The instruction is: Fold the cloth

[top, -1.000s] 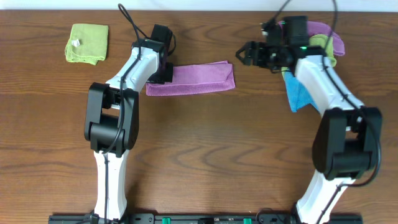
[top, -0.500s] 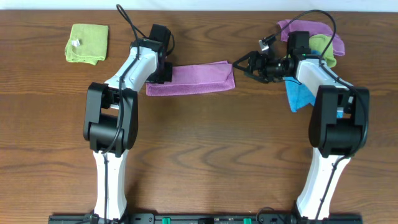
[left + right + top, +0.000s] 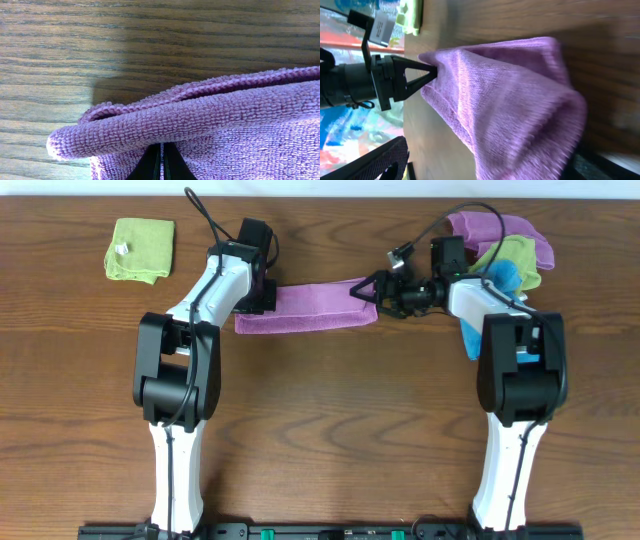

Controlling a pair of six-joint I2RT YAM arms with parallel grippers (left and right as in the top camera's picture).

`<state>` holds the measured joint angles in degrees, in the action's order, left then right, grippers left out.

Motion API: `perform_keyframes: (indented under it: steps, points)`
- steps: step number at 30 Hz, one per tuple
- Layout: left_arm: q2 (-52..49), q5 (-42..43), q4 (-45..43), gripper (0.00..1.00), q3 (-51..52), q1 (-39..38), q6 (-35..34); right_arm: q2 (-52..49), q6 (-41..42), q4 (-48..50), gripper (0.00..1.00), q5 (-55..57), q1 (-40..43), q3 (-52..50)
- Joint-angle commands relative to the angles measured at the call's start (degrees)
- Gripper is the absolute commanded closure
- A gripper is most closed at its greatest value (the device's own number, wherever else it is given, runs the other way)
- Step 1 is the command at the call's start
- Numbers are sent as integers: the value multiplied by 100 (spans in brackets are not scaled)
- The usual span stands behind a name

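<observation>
Cloth (image 3: 305, 307): purple, nubbly, folded into a long band. It lies flat on the table (image 3: 320, 420) just behind centre, running left to right with the right end slightly farther back. In the left wrist view the far edge is a rounded fold with a second layer showing behind it.

Left gripper (image 3: 262, 292): at the band's left end. Jaws pressed together, tips buried under the rolled fold, clamped on the cloth.

Right gripper (image 3: 368, 288): at the band's right end. Jaws wide apart with the end of the cloth between them. In the right wrist view both its fingers are low in frame, one on each side of the fabric. That end bulges up off the wood.

Other items: lime-green cloth (image 3: 140, 248), folded, with a small white tag, at the far left corner, well apart from the band. At the far right, a heap made of a second purple cloth (image 3: 500, 227), a green cloth (image 3: 508, 252) and a blue cloth (image 3: 470, 335), the blue one partly under the right arm.

Surface: dark brown wood with strong grain running left to right and a matte finish. A black rail runs along the near edge at the arm bases.

Room: a pale strip shows past the far table edge. Beyond the table the right wrist view gives only blurred blue and red shapes.
</observation>
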<state>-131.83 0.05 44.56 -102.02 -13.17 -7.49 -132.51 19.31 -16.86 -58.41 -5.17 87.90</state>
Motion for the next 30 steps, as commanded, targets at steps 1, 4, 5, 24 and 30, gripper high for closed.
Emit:
perform_keyframes:
  steps: [1, 4, 5, 24, 30]
  points:
    - [-282, 229, -44, 95, 221, 28, -44, -138, 212, 2, 11, 321, -168, -15]
    - [-282, 258, -37, 94, 221, 28, -44, -199, 306, 13, 22, 354, -173, -15]
    - [-282, 260, -31, 95, 221, 28, -46, -199, 339, 17, 28, 361, -173, -15]
    - [2328, 597, 442, 94, -273, 129, -293, -76, -437, -3637, 99, 2579, 39, 2087]
    - [3904, 693, 861, 94, -273, 271, -481, 61, -496, -5298, 99, 5412, -153, 3386]
